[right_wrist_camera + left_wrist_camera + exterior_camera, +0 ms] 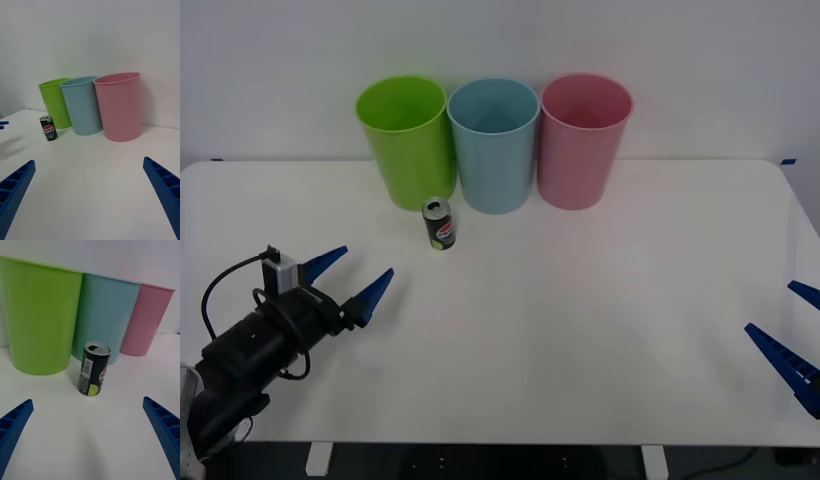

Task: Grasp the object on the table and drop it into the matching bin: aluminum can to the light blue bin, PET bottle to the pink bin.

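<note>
Left gripper (355,275): at 8 o'clock, fingers spread, empty.
Right gripper (785,325): at 4 o'clock, fingers apart, empty.
Aluminum can (440,223): upright at 11 o'clock, just before the light blue bin (493,146).

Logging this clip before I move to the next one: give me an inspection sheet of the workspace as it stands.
Surface: large white flat tabletop, bare apart from the items below.
Job's things: small dark aluminium drink can with silver top upright, in front of the gap between the lime green and light blue bins; tall light blue plastic bin in the middle of the row; tall pink plastic bin to its right.
Clutter: tall lime green plastic bin, leftmost in the row.
Grippers: left claw open, over the table's near left, pointing toward the can; right claw open at the right edge.
Cables: black cable looped on the left arm.
Surroundings: plain white wall.
</note>
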Controlling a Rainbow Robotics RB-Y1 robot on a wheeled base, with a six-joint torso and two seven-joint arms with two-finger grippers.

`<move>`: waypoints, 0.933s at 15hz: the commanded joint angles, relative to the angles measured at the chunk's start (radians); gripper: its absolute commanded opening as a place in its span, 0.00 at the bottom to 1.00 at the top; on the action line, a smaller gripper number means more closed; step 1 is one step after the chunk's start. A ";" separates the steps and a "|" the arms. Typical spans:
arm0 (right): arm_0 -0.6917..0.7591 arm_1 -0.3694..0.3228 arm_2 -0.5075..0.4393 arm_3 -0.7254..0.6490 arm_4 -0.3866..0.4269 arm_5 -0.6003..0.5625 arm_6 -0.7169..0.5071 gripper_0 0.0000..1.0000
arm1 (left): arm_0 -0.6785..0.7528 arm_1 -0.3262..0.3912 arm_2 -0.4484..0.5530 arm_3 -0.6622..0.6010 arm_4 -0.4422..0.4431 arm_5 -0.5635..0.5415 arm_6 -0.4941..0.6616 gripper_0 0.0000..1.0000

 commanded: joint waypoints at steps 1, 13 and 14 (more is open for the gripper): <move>0.000 0.000 0.000 0.000 0.000 0.000 0.000 1.00 | -0.031 -0.003 -0.024 0.010 -0.042 0.053 -0.004 1.00; 0.000 0.000 0.000 0.000 0.000 0.000 0.000 1.00 | -0.262 -0.043 -0.104 0.240 -0.107 0.240 -0.050 1.00; 0.000 0.000 0.000 0.000 0.000 0.000 0.000 1.00 | -0.271 -0.055 -0.105 0.239 -0.122 0.263 -0.053 1.00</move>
